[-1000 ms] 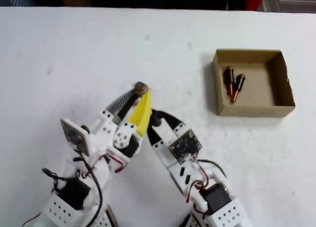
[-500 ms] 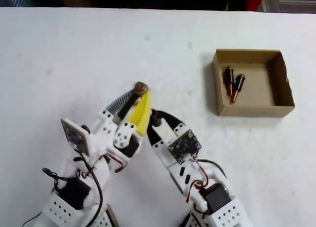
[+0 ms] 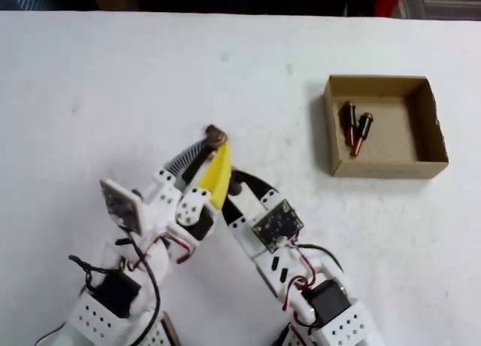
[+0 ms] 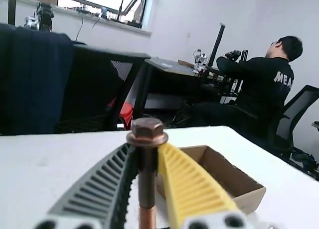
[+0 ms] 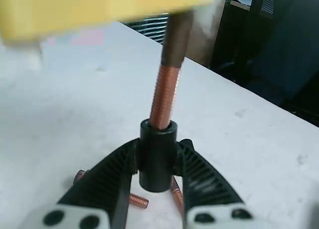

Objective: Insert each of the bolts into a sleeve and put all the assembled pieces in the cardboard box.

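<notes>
1. White table (image 3: 113, 68) takes up most of the high view, with dark furniture along the upper edge of the frame
2. The cardboard box (image 3: 434, 135) sits at the right of the frame, above the middle, open side up; two assembled pieces (image 3: 356, 128) lie close together in its left half
3. Low in the frame and left of centre, the left gripper (image 3: 213, 144), with one grey finger and one yellow, clamps the bolt (image 3: 214, 133) upright just under its flanged hexagonal head
4. Seen from the left wrist, the bolt's dark shank runs down between the two ribbed fingers and turns to copper thread
5. The right gripper (image 5: 158, 149), with black fingers, is closed around the black sleeve (image 5: 157, 164), which stands upright directly beneath the bolt
6. The bolt's threaded end stands in the sleeve's open mouth, with most of the thread showing above it
7. A few loose bolts (image 5: 137, 200) lie flat on the table under the right gripper
</notes>
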